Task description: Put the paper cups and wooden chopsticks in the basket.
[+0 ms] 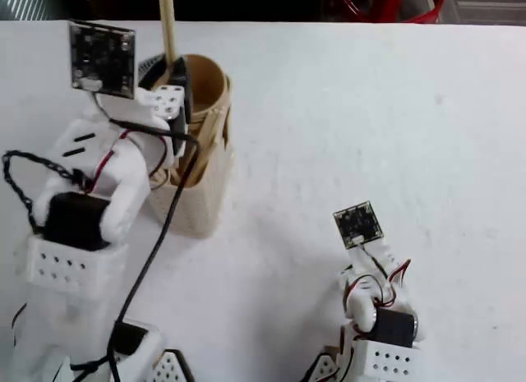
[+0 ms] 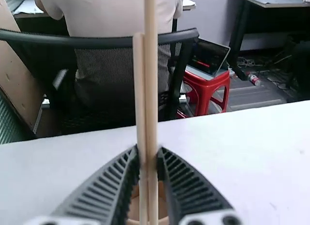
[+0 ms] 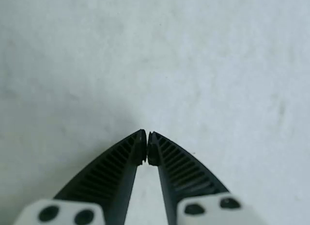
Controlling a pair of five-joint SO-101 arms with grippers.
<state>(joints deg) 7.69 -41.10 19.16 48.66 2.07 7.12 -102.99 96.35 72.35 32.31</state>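
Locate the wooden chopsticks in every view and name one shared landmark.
High view: wooden chopsticks upright above the basket, upper left.
Left wrist view: wooden chopsticks clamped upright in the left gripper.
Right wrist view: the shut right gripper above the table.
Shared landmark: the white table.

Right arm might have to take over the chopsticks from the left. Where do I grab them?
Grip the bare upper shafts of the chopsticks above the left pincer, coming in level from the open table side. They stand upright, side by side, with their lower ends down at the basket.
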